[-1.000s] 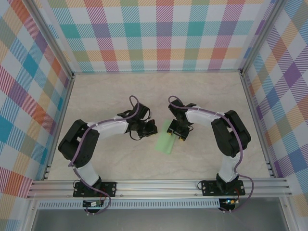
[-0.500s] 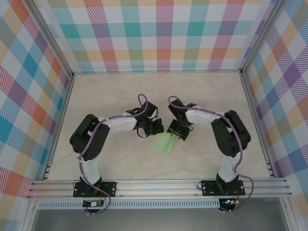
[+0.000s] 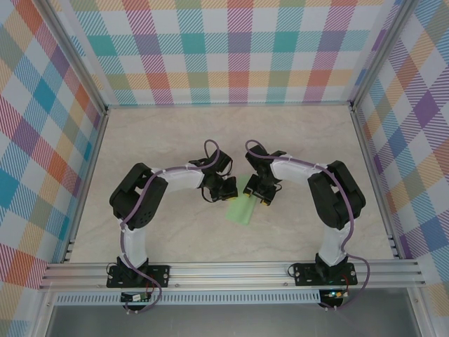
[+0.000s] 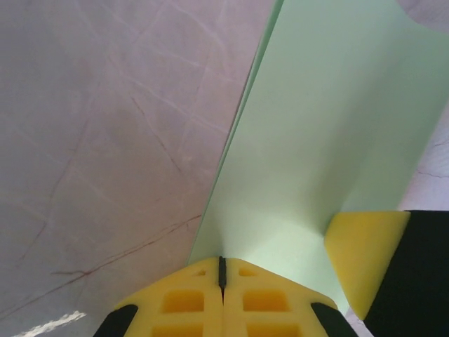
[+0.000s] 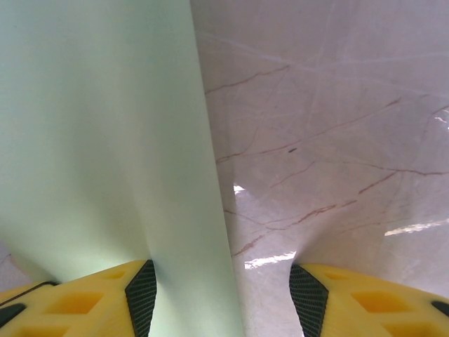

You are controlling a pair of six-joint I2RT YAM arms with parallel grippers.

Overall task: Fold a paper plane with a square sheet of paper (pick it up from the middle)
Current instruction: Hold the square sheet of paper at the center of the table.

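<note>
Left fingers (image 4: 182, 302) moved in, shut, at paper (image 4: 316, 140)

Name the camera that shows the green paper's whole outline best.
Top external: the paper appears nearly whole, a narrow folded strip over the table. The left wrist view crops it to a creased panel; the right wrist view, to a flat pale-green band.

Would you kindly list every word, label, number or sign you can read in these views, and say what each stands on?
None: no text can be read. The green paper is unmarked, the left gripper's fingers are plain yellow, and the checked walls and marbled table carry pattern without words.
</note>
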